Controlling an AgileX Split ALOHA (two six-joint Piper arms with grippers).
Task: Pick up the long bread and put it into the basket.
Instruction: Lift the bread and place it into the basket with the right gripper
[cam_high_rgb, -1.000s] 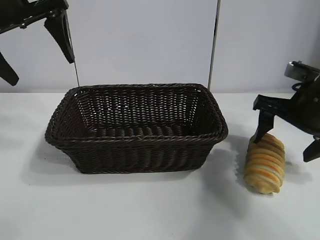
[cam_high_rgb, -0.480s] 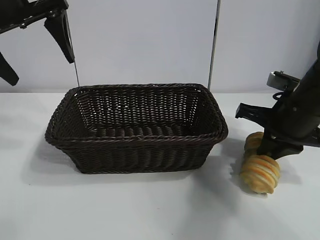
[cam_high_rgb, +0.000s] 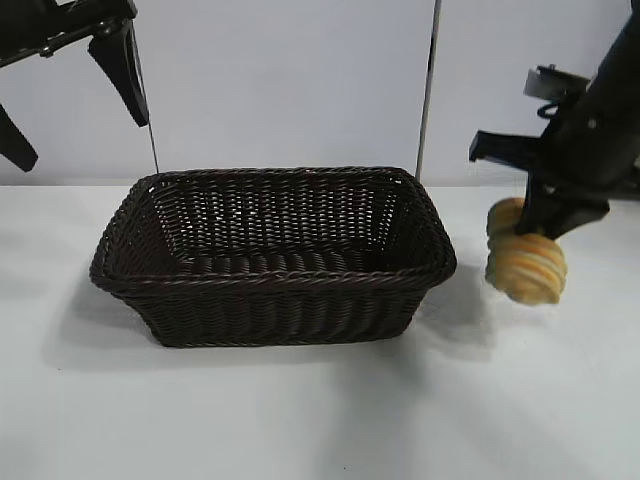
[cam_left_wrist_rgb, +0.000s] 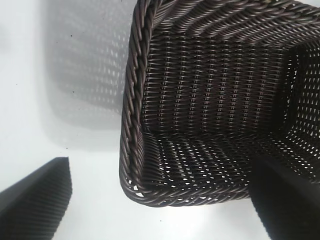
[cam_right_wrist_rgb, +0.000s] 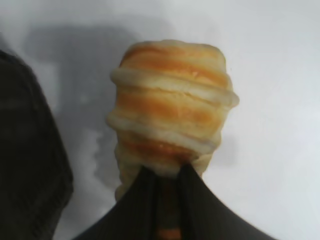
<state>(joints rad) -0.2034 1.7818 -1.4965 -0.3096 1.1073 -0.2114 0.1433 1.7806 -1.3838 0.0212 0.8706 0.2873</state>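
We see a white table (cam_high_rgb: 300, 420) with a pale wall behind it, split by a thin dark vertical strip (cam_high_rgb: 428, 90); between the bread and the basket (cam_high_rgb: 270, 255) lies only bare tabletop. The basket sits in the middle of the table, a large rectangular dark brown wicker one with sloping sides and a braided rim, and we see nothing inside it in the left wrist view (cam_left_wrist_rgb: 210, 100). Our left gripper (cam_high_rgb: 75, 95) hangs high above the basket's left end, its fingers spread wide and holding nothing. Our right gripper (cam_high_rgb: 545, 225) is off to the right of the basket, clear of its rim, and pinches the long bread (cam_high_rgb: 527, 262) narrowly around its middle. The loaf hangs off the table, tilted, its shadow lying below it on the white surface. In the right wrist view the long bread (cam_right_wrist_rgb: 172, 117) is oblong and golden-yellow, with pale and orange-brown ridges across it, and the two dark fingers (cam_right_wrist_rgb: 145, 200) squeeze into its middle.
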